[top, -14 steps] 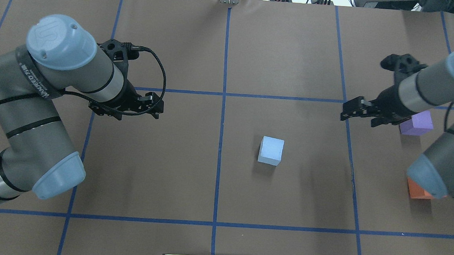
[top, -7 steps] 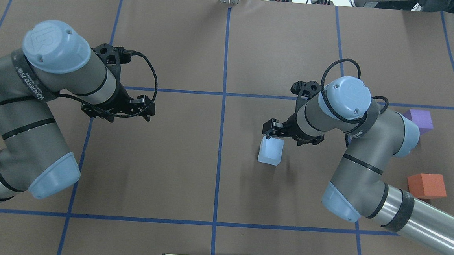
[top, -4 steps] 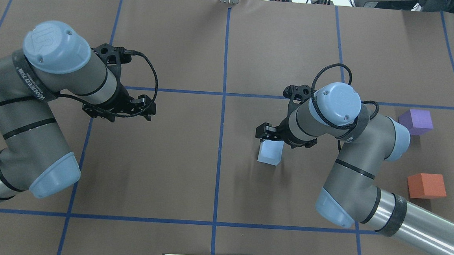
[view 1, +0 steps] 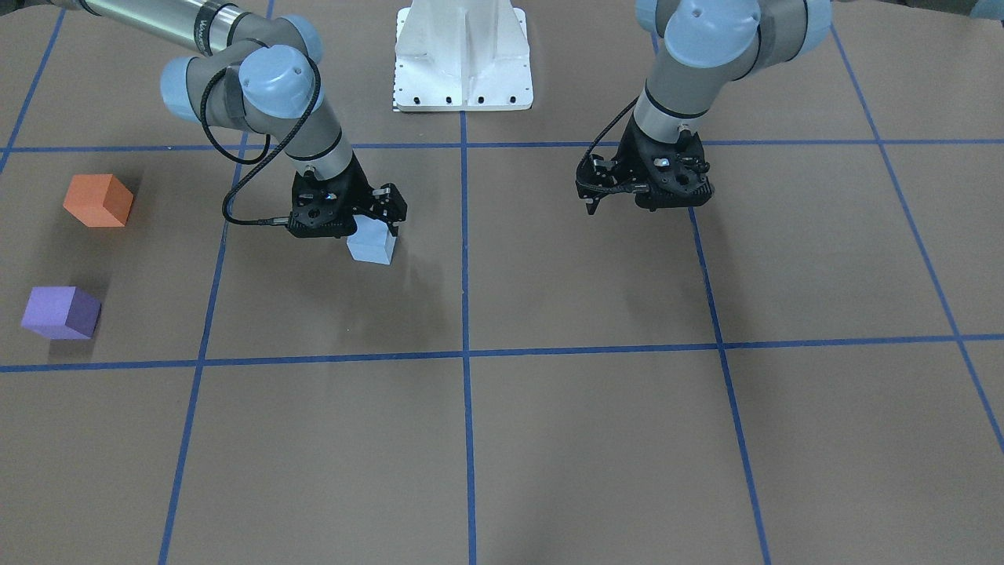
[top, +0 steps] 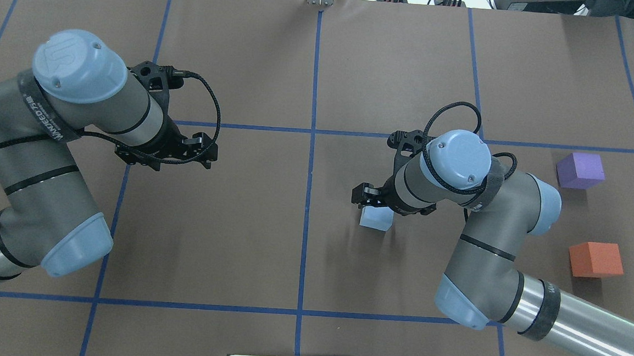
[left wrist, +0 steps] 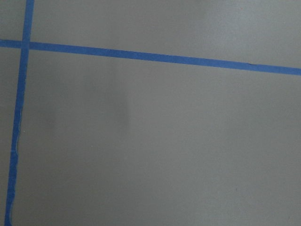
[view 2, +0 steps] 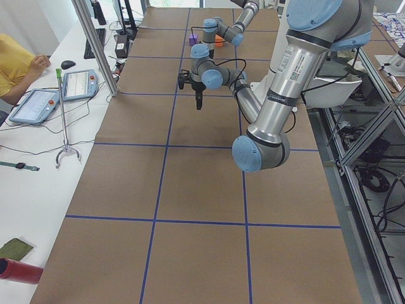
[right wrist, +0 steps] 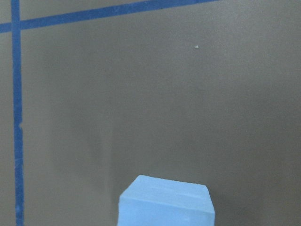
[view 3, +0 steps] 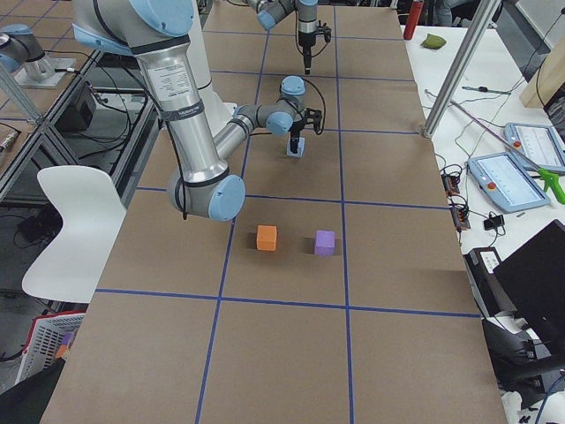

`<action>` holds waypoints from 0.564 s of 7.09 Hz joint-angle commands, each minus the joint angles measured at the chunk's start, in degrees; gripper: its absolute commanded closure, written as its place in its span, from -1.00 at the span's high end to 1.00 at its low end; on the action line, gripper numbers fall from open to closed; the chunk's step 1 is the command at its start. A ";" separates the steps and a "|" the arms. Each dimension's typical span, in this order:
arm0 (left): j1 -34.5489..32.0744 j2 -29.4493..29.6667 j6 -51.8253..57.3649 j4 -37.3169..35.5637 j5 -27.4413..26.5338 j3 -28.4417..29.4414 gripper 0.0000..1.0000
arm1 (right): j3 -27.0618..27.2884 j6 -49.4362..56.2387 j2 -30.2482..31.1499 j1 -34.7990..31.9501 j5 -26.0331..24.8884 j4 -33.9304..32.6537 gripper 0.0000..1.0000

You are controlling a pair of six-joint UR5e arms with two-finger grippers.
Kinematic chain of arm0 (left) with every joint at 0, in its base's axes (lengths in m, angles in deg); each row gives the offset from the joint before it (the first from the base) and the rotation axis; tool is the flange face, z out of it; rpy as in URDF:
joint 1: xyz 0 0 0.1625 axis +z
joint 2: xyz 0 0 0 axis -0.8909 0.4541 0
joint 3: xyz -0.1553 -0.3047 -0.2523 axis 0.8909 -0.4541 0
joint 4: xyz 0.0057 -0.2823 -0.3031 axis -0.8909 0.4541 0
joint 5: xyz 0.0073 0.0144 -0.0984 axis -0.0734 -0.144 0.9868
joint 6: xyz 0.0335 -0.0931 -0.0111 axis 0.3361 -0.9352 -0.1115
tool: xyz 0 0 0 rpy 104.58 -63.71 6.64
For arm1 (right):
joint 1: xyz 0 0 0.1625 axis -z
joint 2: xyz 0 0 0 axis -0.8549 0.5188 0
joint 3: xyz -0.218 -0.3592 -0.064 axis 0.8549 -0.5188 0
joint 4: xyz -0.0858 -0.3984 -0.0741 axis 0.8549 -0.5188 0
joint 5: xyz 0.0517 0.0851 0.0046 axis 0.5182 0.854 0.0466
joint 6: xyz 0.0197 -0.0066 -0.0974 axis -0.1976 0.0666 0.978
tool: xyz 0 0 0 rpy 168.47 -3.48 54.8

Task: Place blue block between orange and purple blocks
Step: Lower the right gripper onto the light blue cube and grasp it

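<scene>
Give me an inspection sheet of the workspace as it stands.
Surface: brown table with blue tape grid.
Job's things: blue block on table; purple block and orange block apart, gap between them free.
Clutter: nothing seen.
Grippers: right gripper low over blue block, open, not yet grasping it; left gripper holds nothing, jaws open.
Cables: black loop at each wrist.
Surroundings: operator and tablets beside the table.

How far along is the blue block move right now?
Early. Done: the right gripper is over the blue block. In hand: the grasp; the jaws have not yet shut on it, and the block sits on the table. Left: carrying it into the gap between the orange block and purple block. The left gripper hangs idle.
</scene>
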 commanded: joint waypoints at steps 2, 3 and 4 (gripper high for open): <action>0.00 0.00 -0.10 0.00 0.00 -0.03 0.99 | -1.40 -0.10 -0.24 0.60 -1.00 0.31 0.94; 0.00 0.00 -0.19 0.00 0.00 0.06 0.99 | -2.80 -0.10 -1.46 0.69 -1.44 0.40 0.90; 0.17 0.00 -0.36 0.08 0.00 0.06 0.99 | -5.33 -0.10 -3.22 0.78 -1.62 0.48 0.88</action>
